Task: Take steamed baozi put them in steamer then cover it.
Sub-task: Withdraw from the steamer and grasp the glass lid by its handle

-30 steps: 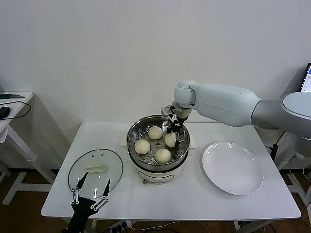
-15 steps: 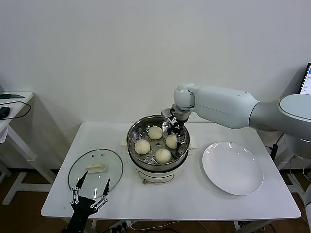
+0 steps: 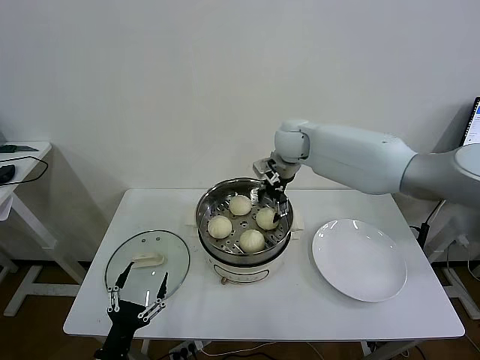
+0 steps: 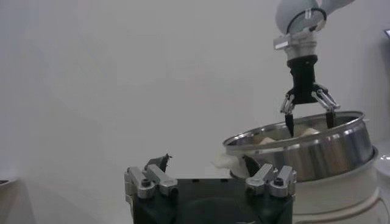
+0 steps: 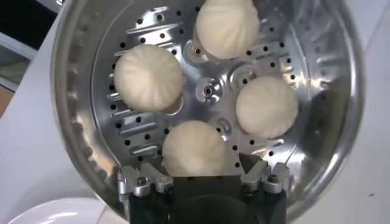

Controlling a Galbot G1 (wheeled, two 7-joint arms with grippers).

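White plate (image 3: pixel 359 259) lying beside steamer (image 3: pixel 243 251) — right gripper (image 3: pixel 274 204) hanging over four baozi (image 3: pixel 252 240), jaws apart; left gripper (image 3: pixel 136 291) idling near cover (image 3: pixel 147 259), jaws apart.

The right gripper (image 3: pixel 276 201) has spread its fingers and let go of the right-hand baozi (image 3: pixel 265 217), which a second ago sat pinched between them; the bun now lies free on the perforated tray of the steamer (image 3: pixel 207 204), with the fingertips standing apart just above its far side. The gripper has also risen a little out of the pot, and the right arm's elbow housing (image 3: pixel 291 142) has lifted and moved slightly right. At the near left edge of the table, the left gripper (image 3: pixel 137 294) has stayed at about the same height.
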